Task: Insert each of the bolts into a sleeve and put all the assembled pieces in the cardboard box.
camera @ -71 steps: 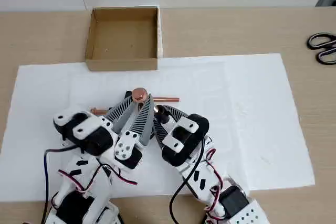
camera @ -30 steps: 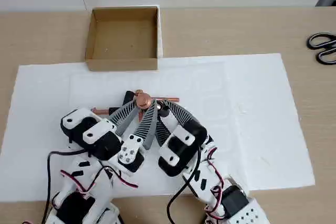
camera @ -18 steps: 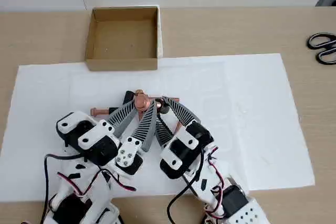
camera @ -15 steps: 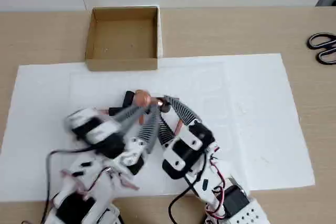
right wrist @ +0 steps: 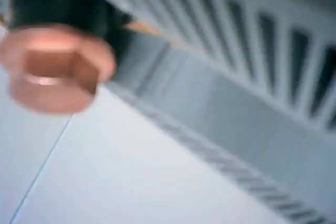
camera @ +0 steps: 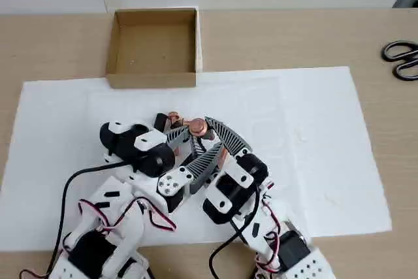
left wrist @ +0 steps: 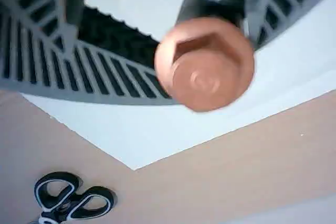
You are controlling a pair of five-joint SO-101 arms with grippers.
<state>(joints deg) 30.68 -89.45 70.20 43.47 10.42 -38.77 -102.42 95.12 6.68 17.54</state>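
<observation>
**Box empty, first bolt only just at the mating stage**

The left jaws are open around a copper bolt (left wrist: 205, 64). Its flanged hex head faces the left wrist camera, with ribbed fingers (left wrist: 79, 77) on either side. A dark part sits directly behind the head, probably a sleeve, though how far the shank has gone in is hidden. The right jaws sit just beside the same bolt head. I cannot tell whether they are closed on anything.

In the high view both arms meet over the white paper sheet (camera: 313, 148). Another copper piece (camera: 173, 117) and a dark piece (camera: 160, 122), likely a second sleeve, lie just beside them on the paper.

Farther out, the cardboard box (camera: 151, 81) stands at the sheet's far edge with nothing in it. A pair of scissors (camera: 401, 60) lies well apart on the desk (camera: 294, 37).

I judge the task to be at an early stage. No assembled piece is boxed, one insertion is under way at best, and the other pieces on the paper have yet to be joined and carried over.
</observation>
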